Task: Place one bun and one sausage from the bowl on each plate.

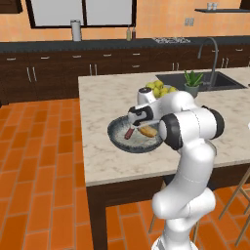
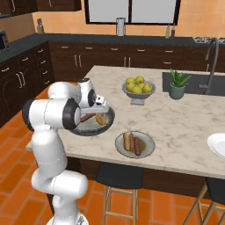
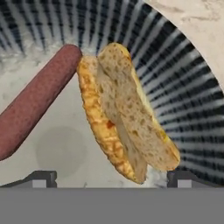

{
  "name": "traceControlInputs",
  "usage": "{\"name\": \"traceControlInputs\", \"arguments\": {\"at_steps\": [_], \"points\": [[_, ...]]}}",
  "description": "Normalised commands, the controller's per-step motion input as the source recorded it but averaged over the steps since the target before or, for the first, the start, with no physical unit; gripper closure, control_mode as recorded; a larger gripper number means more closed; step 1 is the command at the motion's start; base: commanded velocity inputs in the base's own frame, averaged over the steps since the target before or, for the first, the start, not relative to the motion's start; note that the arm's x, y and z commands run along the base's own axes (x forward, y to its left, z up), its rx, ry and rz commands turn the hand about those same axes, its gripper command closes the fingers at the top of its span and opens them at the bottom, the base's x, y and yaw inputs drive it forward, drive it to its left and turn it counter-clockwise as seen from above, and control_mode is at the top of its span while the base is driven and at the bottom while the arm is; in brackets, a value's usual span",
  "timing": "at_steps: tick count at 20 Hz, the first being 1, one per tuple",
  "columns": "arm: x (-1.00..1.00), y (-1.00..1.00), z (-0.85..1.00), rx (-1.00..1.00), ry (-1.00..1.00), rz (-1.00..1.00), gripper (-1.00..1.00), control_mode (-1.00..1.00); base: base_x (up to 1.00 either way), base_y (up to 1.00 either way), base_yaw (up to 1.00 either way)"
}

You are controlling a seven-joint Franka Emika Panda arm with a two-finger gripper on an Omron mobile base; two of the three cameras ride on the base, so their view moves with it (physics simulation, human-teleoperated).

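The dark grey bowl (image 1: 115,138) (image 2: 89,131) sits near the island's front edge and holds one sausage (image 1: 129,133) (image 3: 35,103) and one bun (image 1: 148,131) (image 3: 127,118). My gripper (image 3: 111,179) hangs open just above the bowl, its two fingertips (image 3: 41,178) straddling the near end of the bun without touching it. The bun lies tilted against the bowl's striped wall (image 3: 188,74), with the sausage to its left. A greyish-beige plate (image 2: 148,139) to the right of the bowl carries a bun and a sausage. The white plate (image 2: 218,145) lies at the counter's far right.
A footed bowl of yellow-green fruit (image 2: 138,88) stands behind the bowl. A potted plant (image 2: 178,85) and a sink with a tap (image 2: 211,66) are at the back right. Stools stand under the island's front edge.
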Motion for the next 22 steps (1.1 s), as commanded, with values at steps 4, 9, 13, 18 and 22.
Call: {"name": "traceControlInputs", "arguments": {"at_steps": [4, 9, 13, 18, 22], "points": [[0.33, 0.02, -0.42, 0.00, 0.00, 0.00, -1.00, -1.00, 0.00, 0.00, 0.00], [0.07, -0.06, -0.18, 0.00, 0.00, 0.00, -1.00, -1.00, 0.00, 0.00, 0.00], [0.00, -0.01, -0.25, -0.01, 0.00, 0.00, -1.00, -1.00, 0.00, 0.00, 0.00], [0.00, -0.09, -0.07, -0.06, -0.04, 0.01, -1.00, -1.00, 0.00, 0.00, 0.00], [0.00, -0.03, 0.02, -0.09, 0.00, 0.03, -1.00, -1.00, 0.00, 0.00, 0.00]]}}
